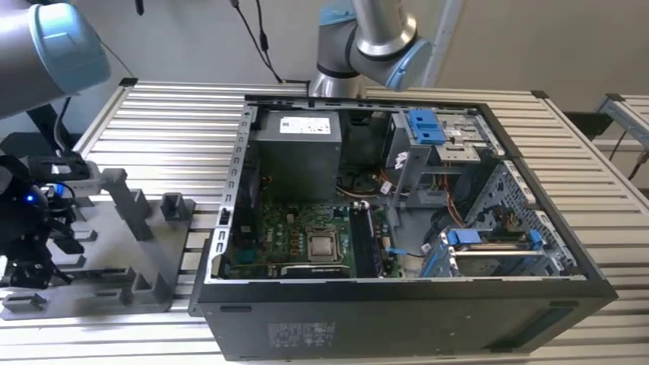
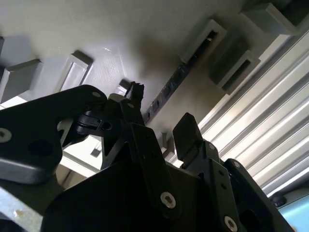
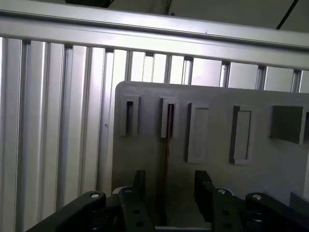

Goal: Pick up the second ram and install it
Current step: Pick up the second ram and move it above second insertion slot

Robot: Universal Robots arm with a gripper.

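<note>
Straddling second ram [image 3: 167,150], end effector [image 3: 170,191] spread apart

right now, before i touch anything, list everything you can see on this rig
second ram: one, dark, on edge in a tray slot, between the gripper's fingers
tray: one, grey, on the table, at the exterior view's left of the case
computer case: one, black, open, on the table
motherboard: one, green, inside the case
table: one, silver, slatted
arms: two, grey with blue caps
gripper: one, black, open, over the tray
</note>
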